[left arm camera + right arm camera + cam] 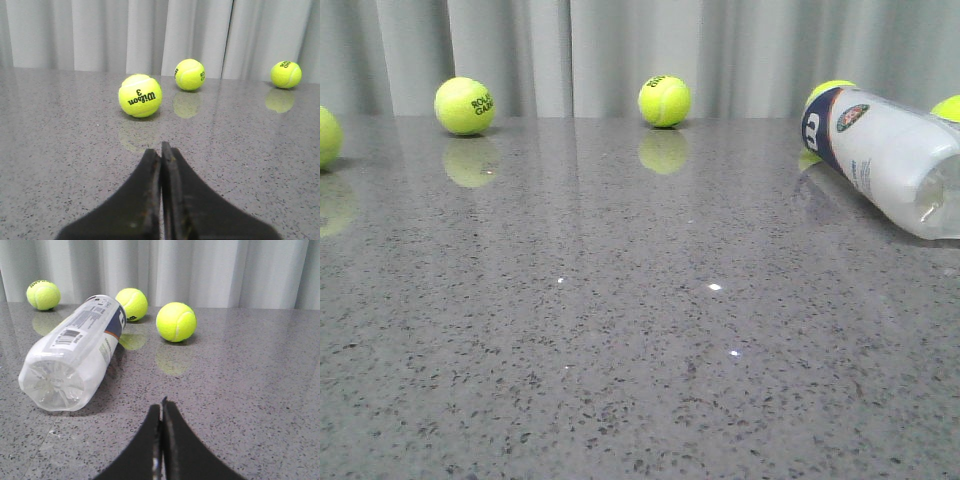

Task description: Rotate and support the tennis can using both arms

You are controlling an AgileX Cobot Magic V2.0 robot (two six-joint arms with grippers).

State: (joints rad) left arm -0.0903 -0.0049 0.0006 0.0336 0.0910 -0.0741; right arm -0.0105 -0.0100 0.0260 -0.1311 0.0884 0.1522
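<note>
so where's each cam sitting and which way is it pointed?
Front: looks forward over the grey table toward the curtain; tennis can lying far right; no arm shows.
Left wrist: low, behind the shut left gripper, facing three tennis balls, nearest a Wilson 3 ball.
Right wrist: low, behind the shut right gripper, facing the can's clear end.
Shared: front and right wrist both show the can.

The left arm's black angular gripper (161, 150) has its fingers pressed together above a grey speckled stone table (60, 150). Three yellow-green felt tennis balls lie ahead: nearest at twelve o'clock (140, 95), another behind it (189, 74), the third at two o'clock (286, 74).
</note>
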